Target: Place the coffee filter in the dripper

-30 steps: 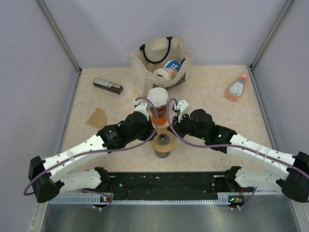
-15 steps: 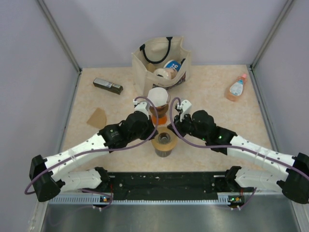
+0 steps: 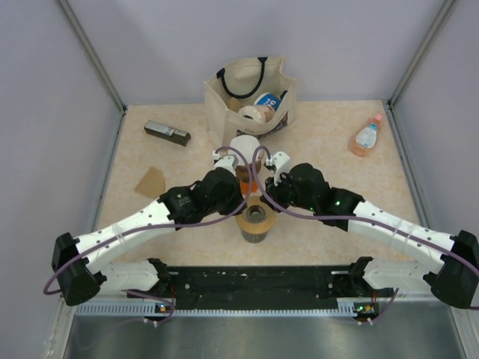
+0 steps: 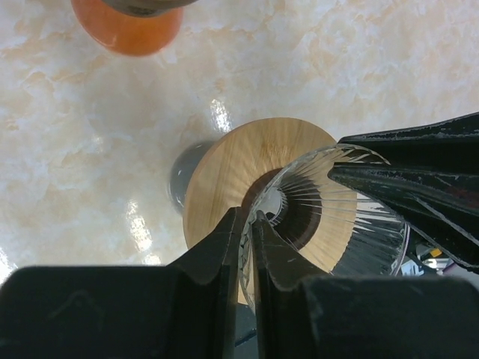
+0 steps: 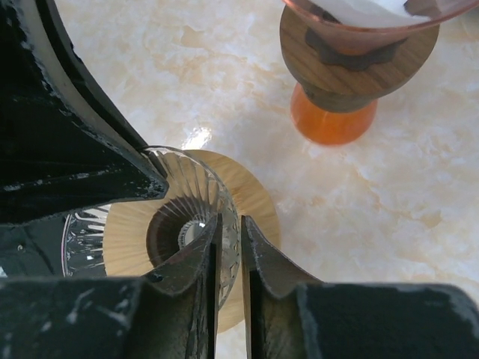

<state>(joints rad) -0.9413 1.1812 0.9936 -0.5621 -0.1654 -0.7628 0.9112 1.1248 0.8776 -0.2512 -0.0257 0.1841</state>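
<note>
Both sets of fingers are on one thing. Left fingers (image 4: 217, 247) and right fingers (image 5: 191, 258) are each nearly pressed together, pinching opp. sides of the rim of a clear ribbed cone (image 4: 352, 217) over a tan ring (image 4: 232, 164). The coffee filter (image 3: 243, 146) already lies inside the dripper (image 5: 374, 27). That stands on a wood collar (image 5: 359, 63) and orange base (image 5: 329, 123), just beyond the fingers and apart from them.

Judged: placing looks done; step in hand is letting the clear cone go. Spread both pairs together, small opening only, then lift straight up. Don't swing fwd: the dripper is near, and a knock could tip the filter out.

Not clear:
- Fingertips are hidden under the wrists in top view.
- Dripper is cut off at the top edge of right wrist view, so can't tell how deep the filter seats.
- Grey thing (image 4: 183, 179) under the tan ring is unidentified.
- Grip firmness on the rim is uncertain.
</note>
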